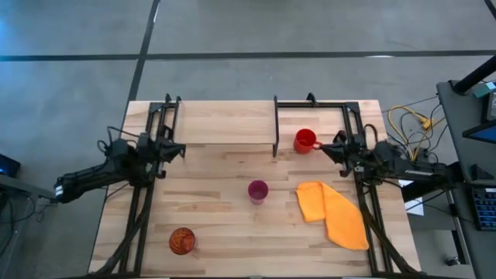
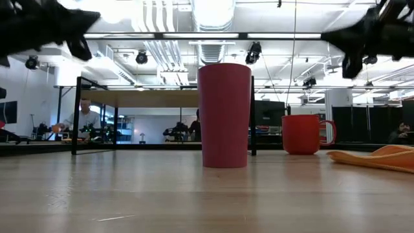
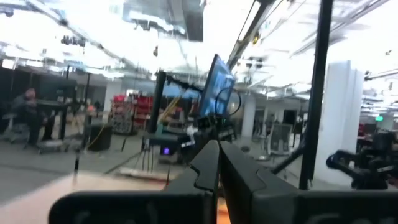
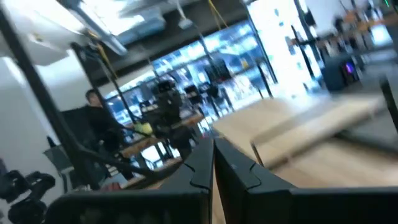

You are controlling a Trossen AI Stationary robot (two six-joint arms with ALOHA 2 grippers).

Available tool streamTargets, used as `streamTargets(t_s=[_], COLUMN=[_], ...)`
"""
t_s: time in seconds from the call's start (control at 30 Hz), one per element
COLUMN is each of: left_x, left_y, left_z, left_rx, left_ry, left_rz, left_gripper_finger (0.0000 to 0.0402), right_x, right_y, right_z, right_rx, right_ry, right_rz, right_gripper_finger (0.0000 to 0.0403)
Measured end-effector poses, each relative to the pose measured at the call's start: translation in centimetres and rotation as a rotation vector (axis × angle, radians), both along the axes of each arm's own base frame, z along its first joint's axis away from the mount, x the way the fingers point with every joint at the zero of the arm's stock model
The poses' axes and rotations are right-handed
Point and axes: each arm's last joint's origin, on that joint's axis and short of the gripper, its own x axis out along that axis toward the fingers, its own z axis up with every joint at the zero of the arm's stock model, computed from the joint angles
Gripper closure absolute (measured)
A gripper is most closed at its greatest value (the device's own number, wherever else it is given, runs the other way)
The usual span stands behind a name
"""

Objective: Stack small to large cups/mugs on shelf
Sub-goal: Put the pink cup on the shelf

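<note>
A pink tumbler [image 1: 258, 191] stands upright on its base at the table's middle, and looms large in the low view [image 2: 224, 115]. A red mug [image 1: 305, 140] stands on the table just right of the shelf [image 1: 225, 124]; the low view also shows the mug [image 2: 304, 134]. An orange ribbed cup [image 1: 181, 241] stands near the front left. The shelf's plank top [image 2: 162, 98] is bare. My left gripper [image 1: 180, 149] is shut and empty at the left, raised above the table. My right gripper [image 1: 321, 146] is shut and empty, raised beside the mug's handle.
An orange cloth [image 1: 333, 213] lies on the table at the right front, and its edge shows in the low view [image 2: 378, 158]. Black arm frames run along both table sides. People sit in the room beyond the table.
</note>
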Motion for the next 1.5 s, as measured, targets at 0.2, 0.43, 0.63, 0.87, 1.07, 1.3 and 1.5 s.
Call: streamTargets(t_s=[0.2, 0.43, 0.63, 0.87, 1.07, 1.3, 1.5], left_x=[0.3, 2.1, 3.2, 4.3, 4.8, 5.7, 5.9], left_y=[0.1, 0.7, 1.0, 1.4, 1.6, 2.0, 2.1], left_z=[4.9, 12.4, 19.1, 22.8, 23.7, 23.5, 23.5], left_rx=[-0.006, 0.015, 0.052, 0.081, 0.109, 0.185, 0.088], left_ry=[0.029, 0.079, -0.047, -0.157, -0.246, -0.231, -0.234], left_rz=[0.001, 0.009, 0.009, 0.008, 0.009, 0.103, 0.095], left_gripper_finger=[0.0402, 0.0402, 0.0402, 0.0402, 0.0402, 0.0402, 0.0402], right_x=[-1.4, -1.3, 0.9, 4.3, 7.2, 9.9, 11.1], right_y=[0.2, 0.2, -0.1, -0.5, -0.8, -1.2, -1.3], right_z=[7.1, 17.1, 22.5, 27.2, 29.9, 31.6, 32.6], right_rx=[-0.14, -0.376, -0.38, -0.228, -0.192, -0.342, -0.292], right_ry=[0.033, 0.129, 0.307, 0.273, 0.253, 0.283, 0.273], right_rz=[-0.018, -0.062, -0.03, -0.015, -0.012, -0.032, -0.029], right_gripper_finger=[0.0394, 0.0394, 0.0394, 0.0394, 0.0394, 0.0394, 0.0394])
